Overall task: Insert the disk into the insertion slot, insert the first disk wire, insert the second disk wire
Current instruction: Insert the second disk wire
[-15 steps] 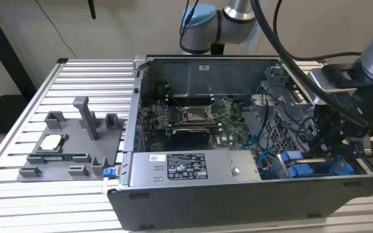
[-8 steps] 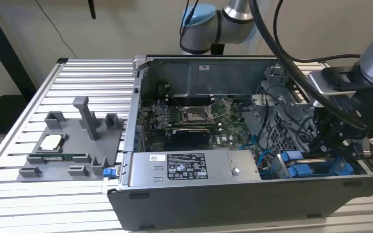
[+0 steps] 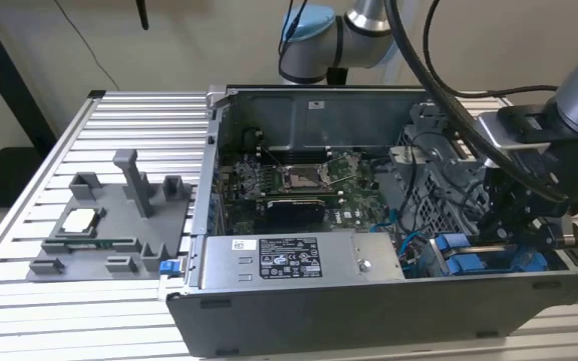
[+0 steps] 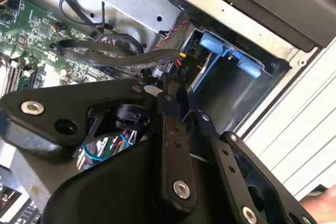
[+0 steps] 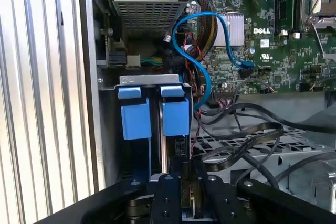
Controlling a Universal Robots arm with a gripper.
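Where the disk (image 5: 175, 118) sits slotted, the pincer (image 5: 188, 195) crowds its edge; grip seemingly closed on a connector.

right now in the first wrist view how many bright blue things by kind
blue carrier handles: 2
blue cable: 1
total: 3

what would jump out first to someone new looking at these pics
The open computer case on the slatted table, its green motherboard bared. Then the bright blue carriers in the drive bay at the case's corner, with the black gripper right above them.
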